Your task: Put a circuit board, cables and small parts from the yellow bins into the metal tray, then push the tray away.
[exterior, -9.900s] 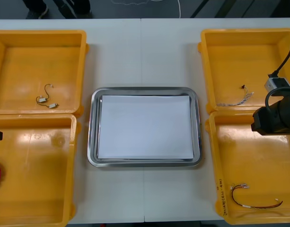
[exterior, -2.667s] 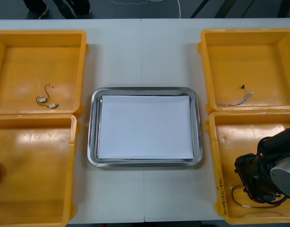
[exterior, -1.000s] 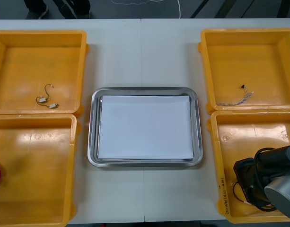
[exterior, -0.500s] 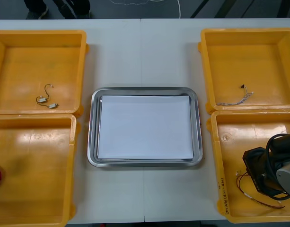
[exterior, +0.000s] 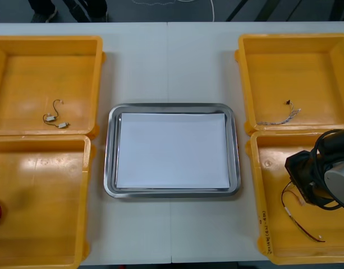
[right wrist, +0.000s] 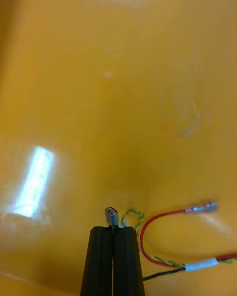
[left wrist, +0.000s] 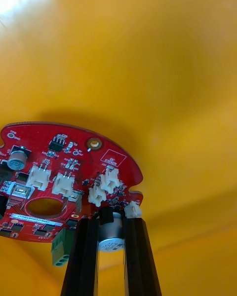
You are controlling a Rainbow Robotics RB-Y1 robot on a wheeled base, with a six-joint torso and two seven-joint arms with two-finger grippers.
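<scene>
Yellow bins (exterior: 99, 84) flank metal tray (exterior: 109, 168), white inside, at table centre. R. gripper (right wrist: 113, 229) is over near right bin (exterior: 260, 224), fingers pressed together on one end of red and yellow cable (right wrist: 200, 265); rest of cable trails below it, over bin floor. L. gripper (left wrist: 111, 222) is in near left bin (exterior: 85, 196), fingers clamped either side of silver cylinder (left wrist: 109, 237) on round red circuit board (left wrist: 64, 177). In front view, board sits at bin's outer edge.
</scene>
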